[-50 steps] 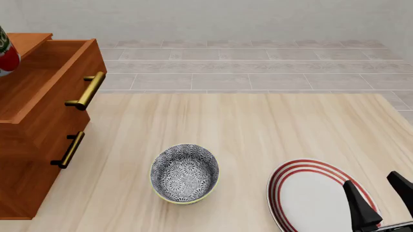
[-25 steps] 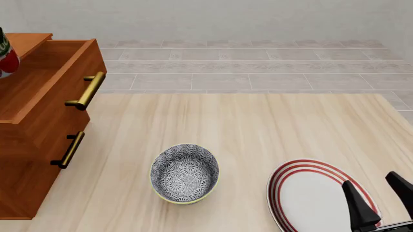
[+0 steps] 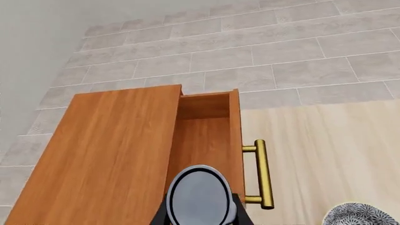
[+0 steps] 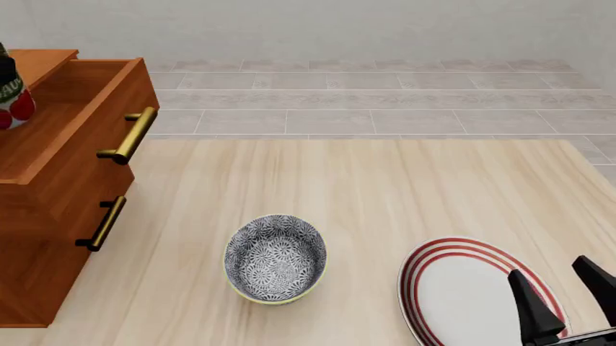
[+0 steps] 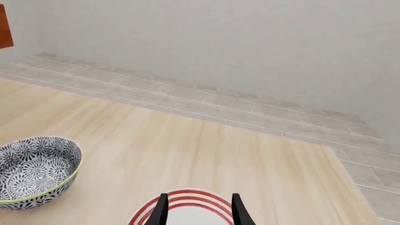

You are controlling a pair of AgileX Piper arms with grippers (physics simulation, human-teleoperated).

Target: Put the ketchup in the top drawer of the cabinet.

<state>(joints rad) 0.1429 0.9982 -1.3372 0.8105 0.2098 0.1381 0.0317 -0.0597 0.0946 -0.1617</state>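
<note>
The ketchup (image 4: 9, 97) shows at the far left edge of the front view, upright over the inside of the open top drawer (image 4: 68, 122) of the cabinet (image 4: 43, 245). In the left wrist view its dark-ringed grey top (image 3: 198, 197) sits between the dark fingers (image 3: 240, 216) of my left gripper (image 3: 198, 218), which is shut on it above the drawer cavity (image 3: 203, 140). The left gripper itself is outside the front view but for a dark fingertip at the left edge. My right gripper (image 4: 568, 299) is open and empty over the plate at the near right.
A grey patterned bowl (image 4: 275, 258) stands mid-table, near side. A red-ringed white plate (image 4: 462, 288) lies at the near right under my right gripper. The top drawer's brass handle (image 4: 130, 135) sticks out over the table; the lower drawer (image 4: 103, 223) is shut.
The ketchup has moved down and a little right, lower into the open top drawer. My right gripper has moved slightly left.
</note>
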